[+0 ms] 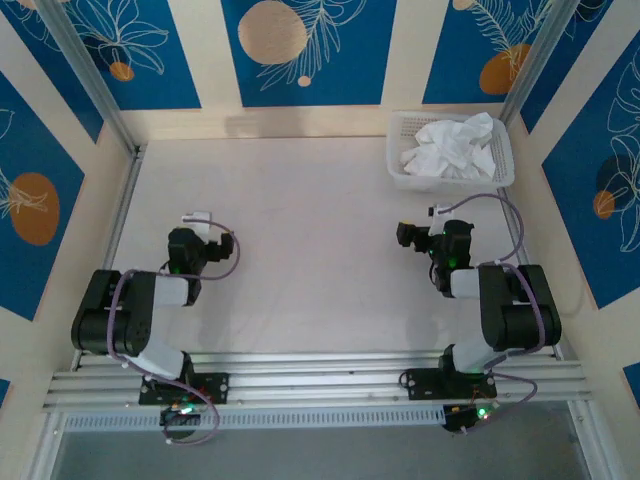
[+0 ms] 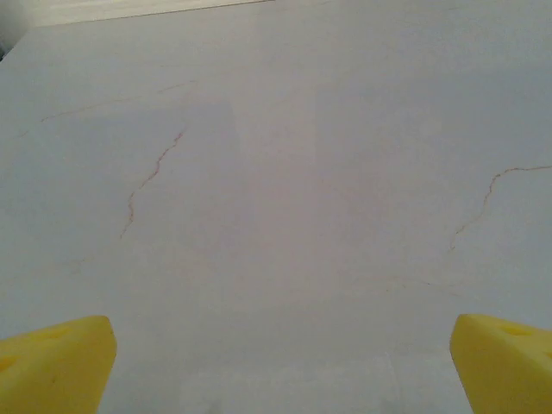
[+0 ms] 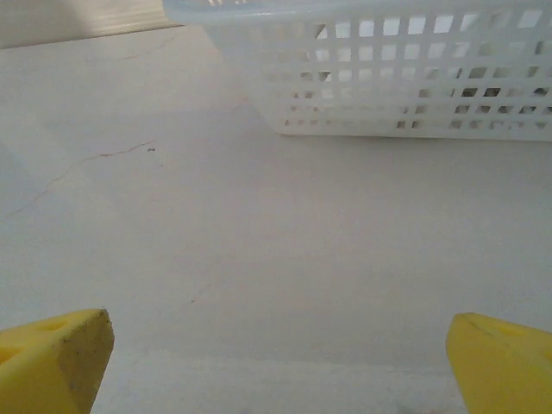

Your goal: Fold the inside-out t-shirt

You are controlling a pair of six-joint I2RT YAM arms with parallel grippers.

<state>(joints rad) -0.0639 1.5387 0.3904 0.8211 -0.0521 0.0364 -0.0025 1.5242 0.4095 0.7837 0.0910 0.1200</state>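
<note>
Ahead of the right claw (image 3: pixel 278 358) and a little to its right, well apart from it, the t-shirt (image 1: pixel 450 148) lies as a crumpled white heap inside the basket (image 1: pixel 398 178); from the left claw (image 2: pixel 280 358) it is far ahead and far off to the right, across the breadth of the table (image 1: pixel 300 200). Both claws sit low over the table and hold nothing; the right claw's yellow fingers (image 3: pixel 56 354) stand wide apart at the two bottom corners of its wrist view; the left claw's fingers (image 2: pixel 56 358) are spread just as wide.

The table is pale and bare in front of both claws, marked by thin hairline cracks (image 2: pixel 151 177); beyond it and to either side of the claws stand wall panels (image 1: pixel 300 50) in blue and cream, with white flower outlines and orange discs. The basket is white plastic mesh and sits at the table's far right corner; its near long wall (image 3: pixel 388 86) faces the right claw; that wall and its rim stand between the claw and the cloth, and bare tabletop runs from the claw up to it.

The heap spreads along the basket's long side, so its long axis runs crosswise to the right claw's reach, from left to right; its highest folds rise toward the basket's far right end. Neck, sleeves and hem cannot be told apart in the crumple, so which way the garment points cannot be told.
</note>
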